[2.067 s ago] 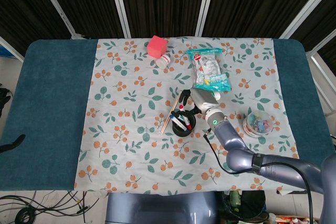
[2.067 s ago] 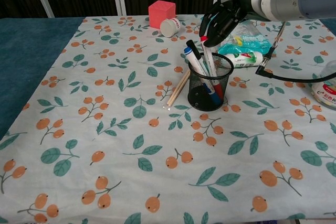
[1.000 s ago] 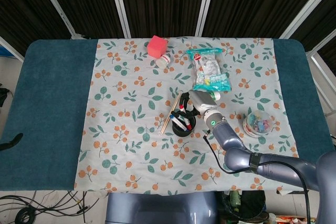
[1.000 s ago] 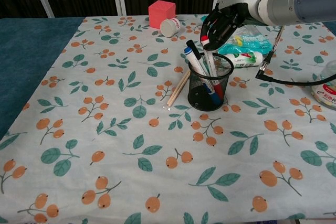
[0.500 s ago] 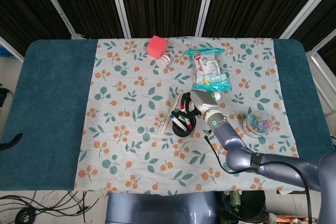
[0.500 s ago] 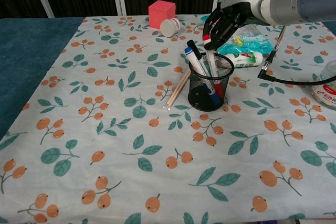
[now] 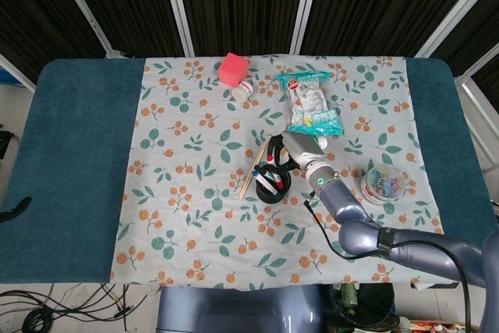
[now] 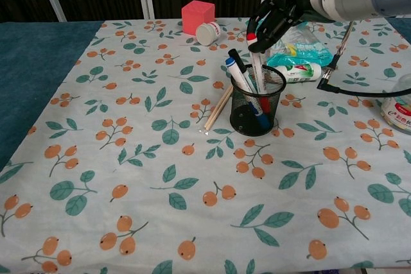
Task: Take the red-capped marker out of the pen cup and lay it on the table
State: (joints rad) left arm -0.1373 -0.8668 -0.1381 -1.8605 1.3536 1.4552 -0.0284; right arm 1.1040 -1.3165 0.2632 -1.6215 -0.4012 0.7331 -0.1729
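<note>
A black mesh pen cup point(image 8: 255, 108) point(image 7: 273, 182) stands mid-table on the flowered cloth. My right hand point(image 8: 276, 18) point(image 7: 293, 150) hovers just above its rim and pinches the red-capped marker point(image 8: 257, 67) near its cap. The marker's white barrel hangs almost upright, its lower end still inside the cup. The red cap point(image 7: 270, 159) shows beside the fingers in the head view. Blue- and black-capped markers point(image 8: 235, 70) lean in the cup's left side. My left hand shows at the left edge of the head view.
Two wooden sticks point(image 8: 218, 108) lie against the cup's left side. A snack bag point(image 8: 303, 52) lies behind the cup under my right arm. A pink cube point(image 8: 198, 15) and a tipped white jar point(image 8: 209, 32) sit far back. A clear tub point(image 8: 401, 106) stands at the right.
My right hand closed on the red-capped marker and rose slightly, drawing the marker partway up out of the cup. The cup and other pens stayed put.
</note>
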